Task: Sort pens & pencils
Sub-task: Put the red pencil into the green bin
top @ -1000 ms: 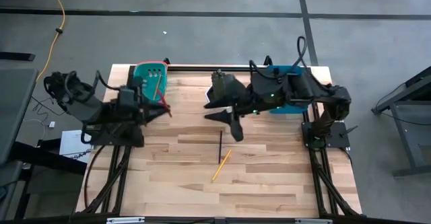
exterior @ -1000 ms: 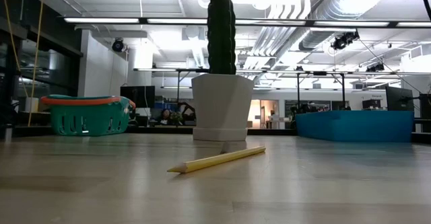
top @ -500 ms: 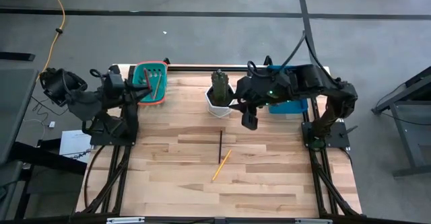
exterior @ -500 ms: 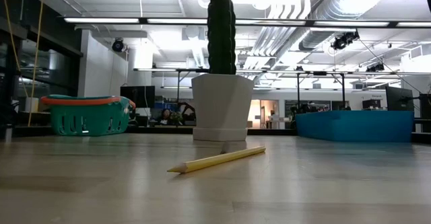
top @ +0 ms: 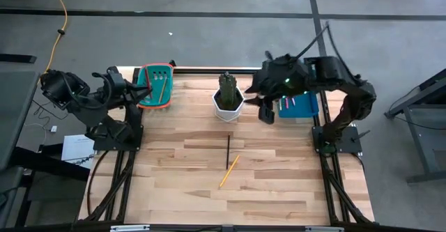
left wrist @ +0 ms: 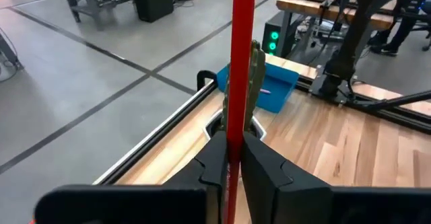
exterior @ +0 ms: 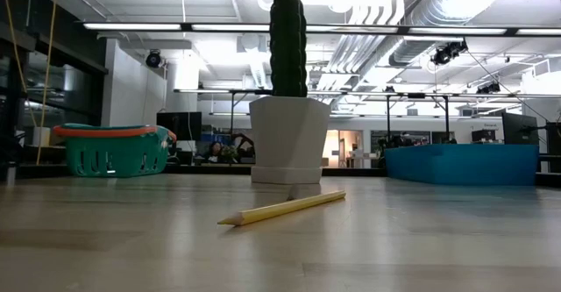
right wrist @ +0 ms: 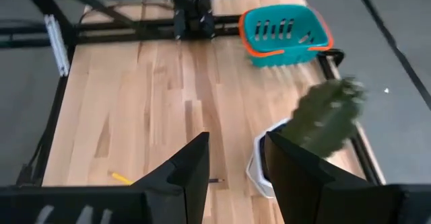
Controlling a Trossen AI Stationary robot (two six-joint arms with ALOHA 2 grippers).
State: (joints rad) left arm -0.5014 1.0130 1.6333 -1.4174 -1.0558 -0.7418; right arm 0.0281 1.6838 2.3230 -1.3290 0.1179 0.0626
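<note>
My left gripper [top: 144,93] is at the table's far left, beside the teal basket [top: 155,86], and is shut on a red-orange pencil [left wrist: 241,56]. My right gripper [top: 268,112] hangs open with nothing in it, between the cactus pot [top: 228,101] and the blue tray [top: 298,106], which holds pink pens [top: 289,102]. A dark pencil [top: 228,150] and a yellow pencil [top: 228,171] lie flat mid-table. The low view shows the yellow pencil [exterior: 285,209] in front of the pot [exterior: 289,138]. My left gripper pinches the red-orange pencil's shaft [left wrist: 234,126] between its two fingers [left wrist: 266,163]. The pencil lies across the fingers and runs out of the wrist picture at both ends. It is lifted clear of the table.
The cactus pot stands at the far middle of the table, between basket and tray. A reddish stick [top: 161,87] shows over the basket. Bare wood lies around the two loose pencils and toward the near edge.
My left gripper has drawn back from the wood right of the basket toward the table's far left corner, turning as it went, with the pencil still in it. My right gripper has gone from mid-table toward the far right, to beside the blue tray, and stays open.
</note>
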